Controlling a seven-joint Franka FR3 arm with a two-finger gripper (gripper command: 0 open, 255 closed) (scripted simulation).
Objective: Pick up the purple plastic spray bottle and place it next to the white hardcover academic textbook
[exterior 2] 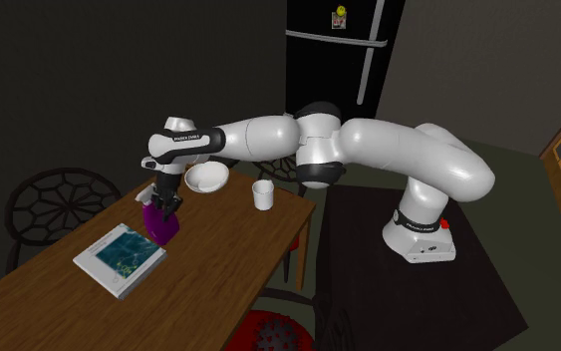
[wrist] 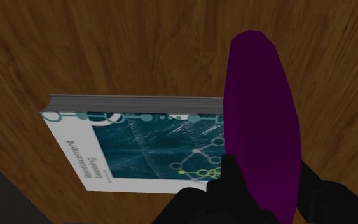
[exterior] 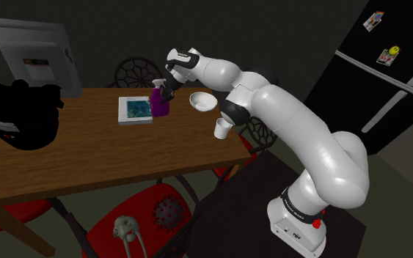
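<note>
My black gripper [exterior: 169,91] is shut on a purple spray bottle [exterior: 159,102], clasping it near its top. The bottle [exterior 2: 161,223] hangs upright right beside the edge of a white book with a teal cover [exterior 2: 121,257], low over the wooden table [exterior 2: 218,279]; I cannot tell whether its base touches the wood. In the wrist view the purple bottle [wrist: 263,121] runs out from between my fingers [wrist: 227,184], and the book [wrist: 133,149] lies flat just beside it. The gripper [exterior 2: 165,203] stands directly above the bottle.
A white bowl [exterior: 202,101] and a white cup [exterior: 222,129] stand on the table on the arm's side of the bottle. A black bag [exterior: 17,113] sits at the shoulder view's left end. Red chairs [exterior: 142,220] ring the table; a dark fridge [exterior 2: 343,50] stands behind.
</note>
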